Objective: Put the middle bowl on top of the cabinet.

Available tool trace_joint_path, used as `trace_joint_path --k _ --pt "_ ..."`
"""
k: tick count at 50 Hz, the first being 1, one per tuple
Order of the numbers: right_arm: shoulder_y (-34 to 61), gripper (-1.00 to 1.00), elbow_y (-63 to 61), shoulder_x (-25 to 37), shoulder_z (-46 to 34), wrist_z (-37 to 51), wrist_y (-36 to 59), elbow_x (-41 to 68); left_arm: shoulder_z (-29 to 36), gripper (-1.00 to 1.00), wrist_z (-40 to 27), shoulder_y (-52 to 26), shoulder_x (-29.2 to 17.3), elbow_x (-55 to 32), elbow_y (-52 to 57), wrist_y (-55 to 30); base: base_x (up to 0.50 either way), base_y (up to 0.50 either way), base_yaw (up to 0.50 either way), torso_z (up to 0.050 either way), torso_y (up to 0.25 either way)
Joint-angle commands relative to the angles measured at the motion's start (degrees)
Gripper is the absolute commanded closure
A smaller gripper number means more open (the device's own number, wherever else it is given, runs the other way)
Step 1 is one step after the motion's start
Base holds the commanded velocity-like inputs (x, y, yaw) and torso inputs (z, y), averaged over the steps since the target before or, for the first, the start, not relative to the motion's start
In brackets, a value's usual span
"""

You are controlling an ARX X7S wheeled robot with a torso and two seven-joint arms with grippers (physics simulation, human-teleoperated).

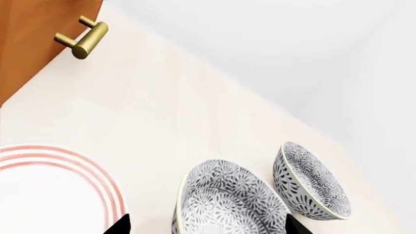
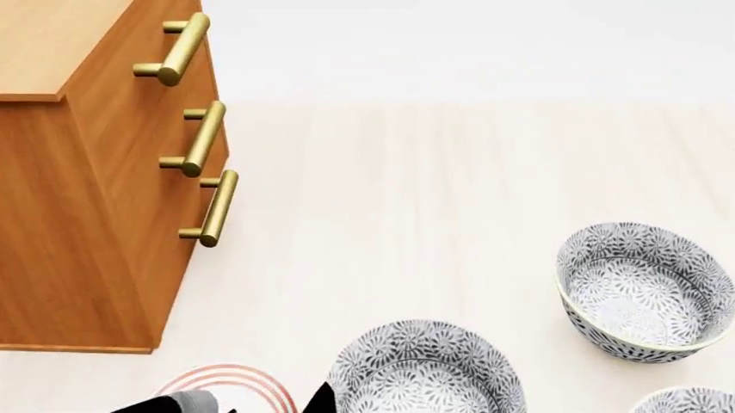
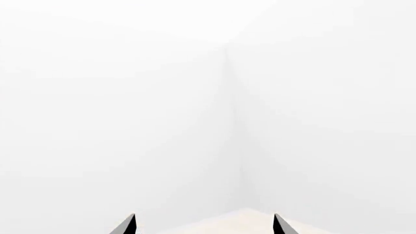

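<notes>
Right wrist camera, and it's nearly all white: two pale walls (image 3: 130,107) meeting at a faint corner seam running up toward twelve o'clock. Down at six, a small wedge of light tabletop (image 3: 250,222) peeks in. The right gripper (image 3: 203,225) shows only two dark fingertips (image 3: 128,226), at seven and five o'clock, well apart, with nothing between them.

Plain white walls (image 3: 130,97), pale wood-grain tabletop (image 2: 460,198), even light
</notes>
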Motion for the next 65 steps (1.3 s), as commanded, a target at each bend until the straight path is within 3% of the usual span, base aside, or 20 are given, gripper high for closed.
trace_joint_path --k 1,65 --pt "-0.62 -1.0 -0.41 0.18 0.15 0.21 -0.43 0.14 1.79 -1.0 -1.02 -1.88 -0.27 -1.13 -5.15 2.45 0.0 0.0 0.0 0.0 0.0" --pt "-2.4 -1.0 -1.87 0.96 -0.58 1.01 -1.33 -0.2 13.91 -1.0 -3.92 -9.25 0.0 -0.54 -21.26 10.59 0.0 0.0 0.0 0.0 0.0"
